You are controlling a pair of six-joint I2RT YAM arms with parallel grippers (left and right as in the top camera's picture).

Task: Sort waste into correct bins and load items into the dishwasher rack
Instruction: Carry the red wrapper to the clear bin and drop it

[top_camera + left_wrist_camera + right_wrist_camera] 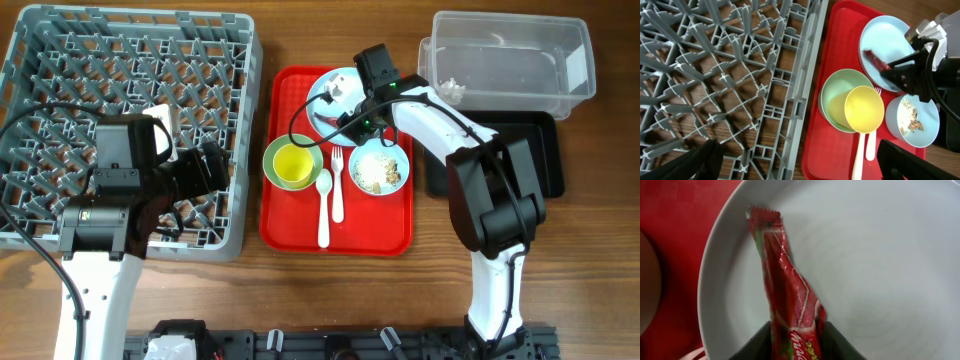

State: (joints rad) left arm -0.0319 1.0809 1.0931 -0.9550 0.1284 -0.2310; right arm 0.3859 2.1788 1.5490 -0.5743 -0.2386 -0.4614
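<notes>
My right gripper is shut on the red snack wrapper, which lies on the round white plate at the back of the red tray. In the left wrist view the wrapper lies on the plate, pinched by the right gripper. My left gripper is open and empty over the right edge of the grey dishwasher rack. The yellow cup sits in the green bowl. The light blue bowl holds beige crumbs.
A white fork and spoon lie on the red tray between the bowls. The clear tub stands at the back right with crumpled white paper at its left corner. The black tray lies before it.
</notes>
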